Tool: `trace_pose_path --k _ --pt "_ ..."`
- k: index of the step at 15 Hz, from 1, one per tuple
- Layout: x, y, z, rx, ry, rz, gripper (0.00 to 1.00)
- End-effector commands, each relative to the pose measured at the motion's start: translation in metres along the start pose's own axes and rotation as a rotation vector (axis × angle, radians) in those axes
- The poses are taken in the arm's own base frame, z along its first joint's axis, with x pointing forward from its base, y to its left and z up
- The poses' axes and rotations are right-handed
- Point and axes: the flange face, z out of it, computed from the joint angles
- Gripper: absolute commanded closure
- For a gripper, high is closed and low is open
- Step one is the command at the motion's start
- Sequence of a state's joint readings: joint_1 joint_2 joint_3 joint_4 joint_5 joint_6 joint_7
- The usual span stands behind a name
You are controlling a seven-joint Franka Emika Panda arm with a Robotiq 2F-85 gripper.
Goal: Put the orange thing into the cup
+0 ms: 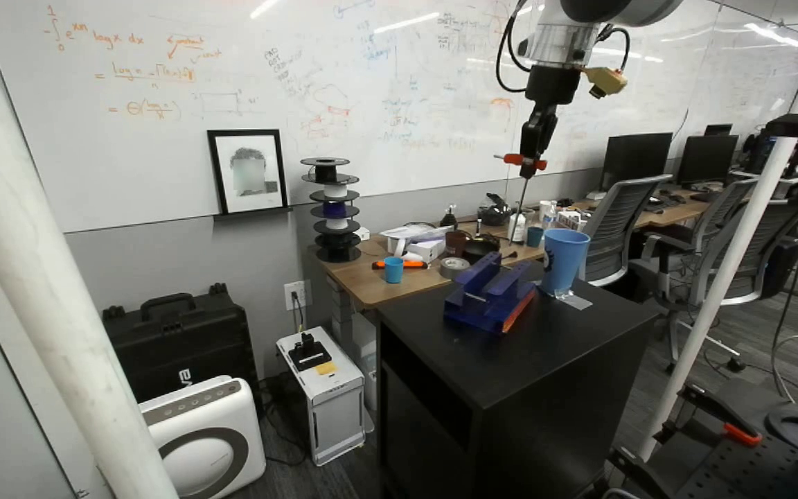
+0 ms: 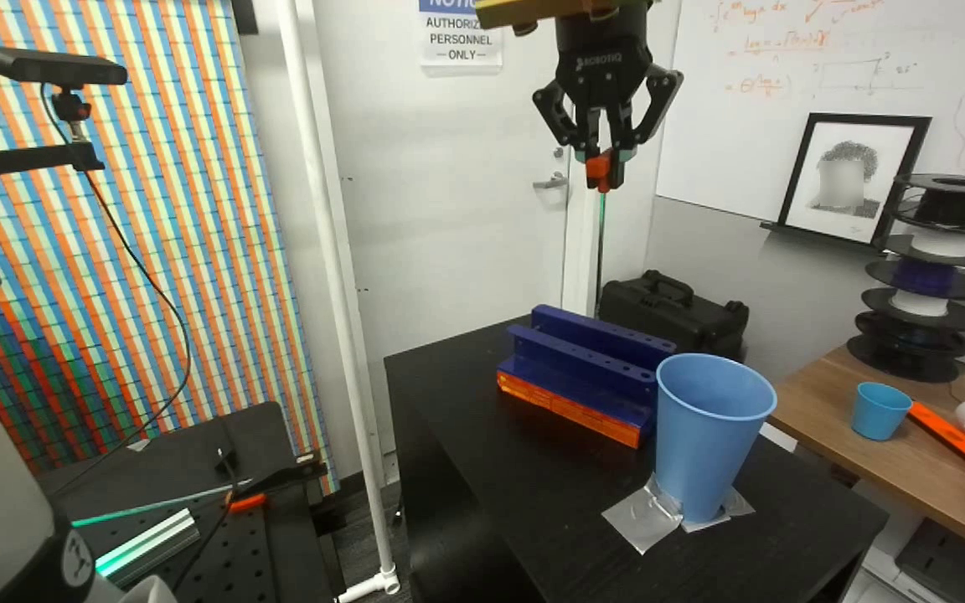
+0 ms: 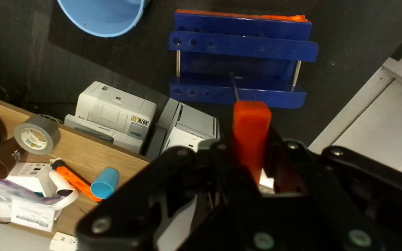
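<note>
The orange thing [image 1: 513, 159] is a small bright orange block-like handle with a long thin rod pointing down. My gripper [image 2: 606, 170] is shut on this orange handle [image 2: 596, 171] and holds it high in the air. In the wrist view the handle [image 3: 251, 122] sits between the fingers [image 3: 250, 146], and the rod points toward the dark blue rack [image 3: 243, 45]. The cup [image 2: 704, 435] is tall, light blue and upright, apart from the gripper and lower. It also shows in an exterior view [image 1: 564, 262] and, cut off, at the wrist view's upper left [image 3: 103, 17].
The dark blue rack [image 2: 583, 381] with an orange edge stands beside the cup on a black cabinet [image 1: 482, 367]. Silver-grey tape [image 2: 643, 515] lies at the cup's base. A wooden desk [image 1: 364, 277] behind holds a smaller blue cup [image 1: 393, 270], spools [image 1: 333, 208] and clutter.
</note>
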State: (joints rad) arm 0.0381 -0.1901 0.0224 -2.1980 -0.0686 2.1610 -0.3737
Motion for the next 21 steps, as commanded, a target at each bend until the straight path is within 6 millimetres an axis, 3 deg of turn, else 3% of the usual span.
trace_pose_path --k 1,8,16,17,18,19,21 --pt "-0.012 0.018 -0.029 -0.041 -0.024 0.057 0.85" --pt "-0.047 0.075 -0.02 -0.166 -0.08 0.198 0.85" --pt "-0.042 0.084 0.031 -0.147 -0.067 0.201 0.87" --pt "-0.042 0.084 0.037 -0.141 -0.071 0.194 0.84" --pt "-0.041 0.085 0.043 -0.128 -0.078 0.19 0.54" --pt "-0.042 0.086 0.047 -0.117 -0.084 0.191 0.53" --pt "-0.043 0.089 0.053 -0.097 -0.094 0.195 0.39"
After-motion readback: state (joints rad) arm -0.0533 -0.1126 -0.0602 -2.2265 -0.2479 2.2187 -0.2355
